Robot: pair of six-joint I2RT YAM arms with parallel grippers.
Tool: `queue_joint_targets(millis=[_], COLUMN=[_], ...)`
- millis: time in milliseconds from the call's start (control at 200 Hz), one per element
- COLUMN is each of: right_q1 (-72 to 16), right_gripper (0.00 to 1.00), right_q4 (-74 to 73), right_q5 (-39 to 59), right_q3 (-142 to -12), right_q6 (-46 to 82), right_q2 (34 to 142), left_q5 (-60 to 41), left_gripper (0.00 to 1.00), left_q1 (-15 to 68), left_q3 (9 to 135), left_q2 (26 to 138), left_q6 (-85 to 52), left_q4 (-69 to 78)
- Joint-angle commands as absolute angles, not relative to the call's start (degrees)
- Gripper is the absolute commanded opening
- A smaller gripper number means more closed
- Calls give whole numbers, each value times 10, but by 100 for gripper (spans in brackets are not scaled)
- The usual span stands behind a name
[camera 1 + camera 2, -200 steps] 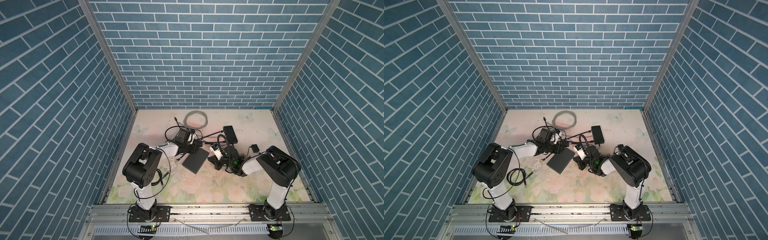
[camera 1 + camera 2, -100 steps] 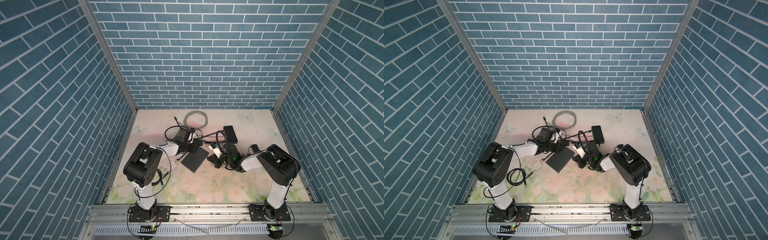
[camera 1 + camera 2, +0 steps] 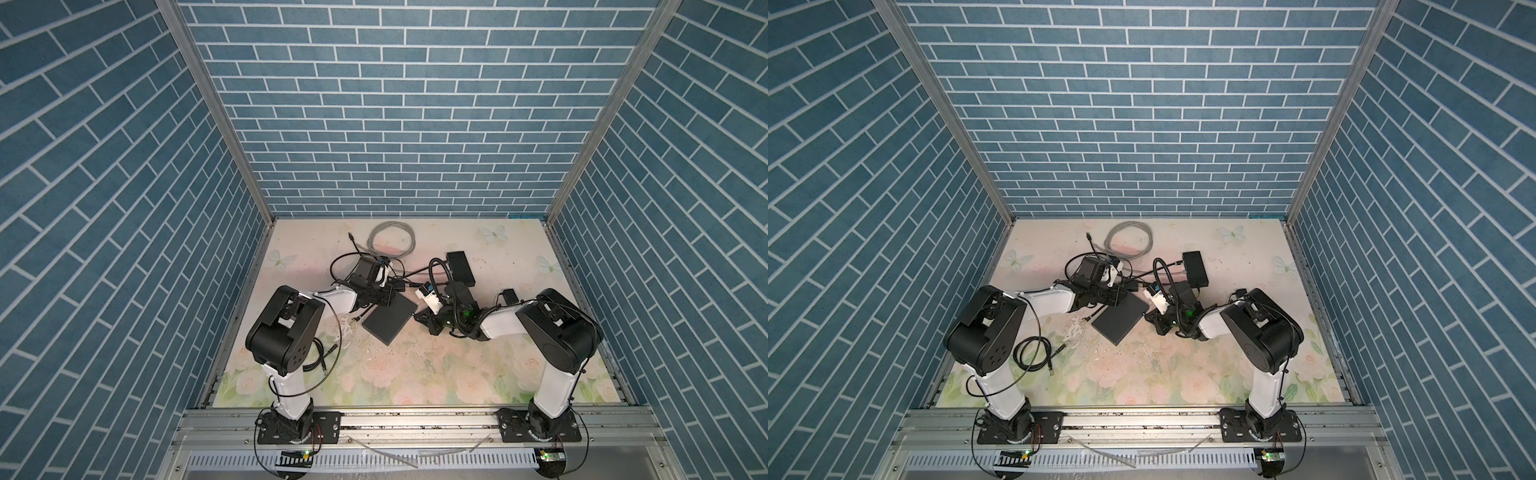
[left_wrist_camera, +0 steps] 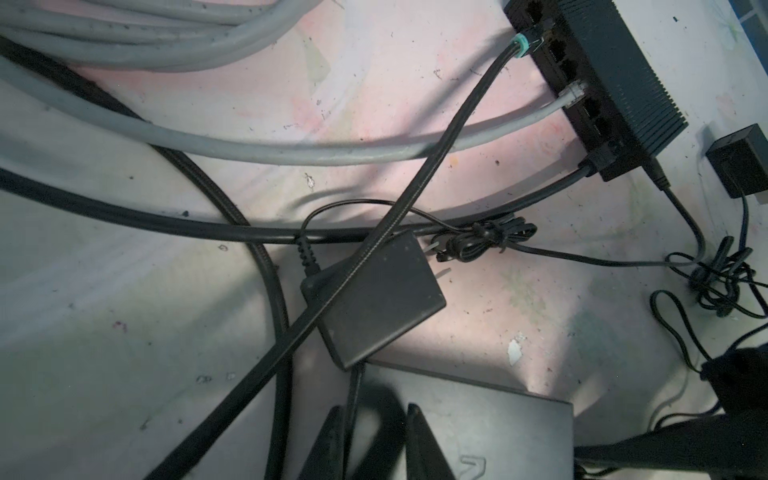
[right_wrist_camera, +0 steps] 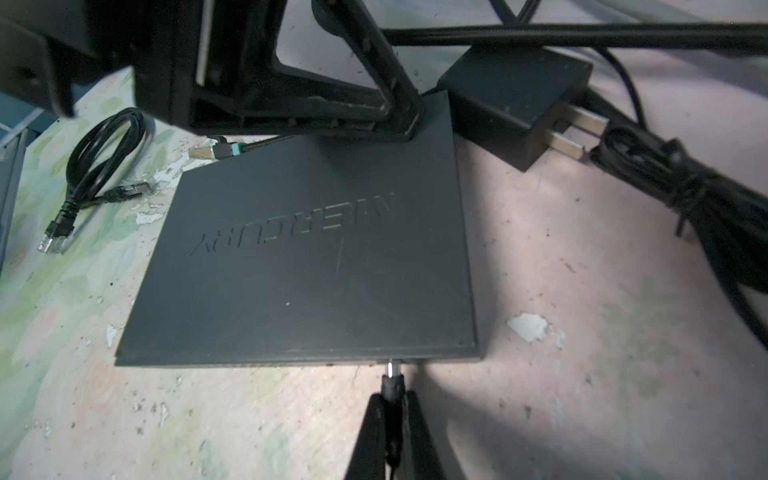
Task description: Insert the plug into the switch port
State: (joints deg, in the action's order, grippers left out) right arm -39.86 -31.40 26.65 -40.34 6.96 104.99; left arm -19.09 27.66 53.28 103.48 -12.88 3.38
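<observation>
The flat black switch point(image 3: 390, 320) point(image 3: 1120, 320) lies in the middle of the table and reads MERCURY on top in the right wrist view point(image 5: 316, 249). My right gripper point(image 5: 390, 399) point(image 3: 428, 322) is shut on the black barrel plug point(image 5: 390, 380). The plug's silver tip meets the side edge of the switch that faces this gripper; the port itself is hidden under that edge. My left gripper point(image 4: 374, 409) point(image 3: 384, 297) rests on the switch's opposite corner point(image 4: 498, 424). Its fingers stand slightly apart, with a thin cable beside one of them.
A second black switch point(image 4: 602, 83) point(image 3: 460, 268) with several cables plugged in lies behind. A black power adapter point(image 4: 374, 299) point(image 5: 515, 95) sits by the flat switch's far corner. A grey cable coil point(image 3: 392, 237) lies at the back, and a loose black patch cable point(image 5: 104, 153) point(image 3: 1034, 351) at the left.
My right gripper has barely moved, still holding the plug at the switch's edge. The left gripper stays on the switch and its fingers have narrowed a little.
</observation>
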Motion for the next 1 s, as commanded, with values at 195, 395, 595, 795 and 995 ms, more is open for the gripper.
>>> queue_joint_targets(millis=[195,395,595,795,995], right_q1=[-417,-414,-404,-400,-384], right_gripper=[0,0,0,0,0], right_q4=[-533,-546,-545,-503,-508], right_q5=[252,261,272,258,250], right_q3=[-532,-550,-576,-597,-607], right_q6=[140,135,192,244,285], right_q2=[1031,1040,1046,1072,1068], left_q5=[-500,-500,-504,-505,-506], left_gripper=[24,24,24,23,22], left_q1=[417,417,418,418,421], left_q3=[474,476,470,469,471], left_q2=[1086,1084,1088,1088,1086], left_q6=[-155,-150,-155,-154,-153], left_q4=[-164,-169,-157,-155,-156])
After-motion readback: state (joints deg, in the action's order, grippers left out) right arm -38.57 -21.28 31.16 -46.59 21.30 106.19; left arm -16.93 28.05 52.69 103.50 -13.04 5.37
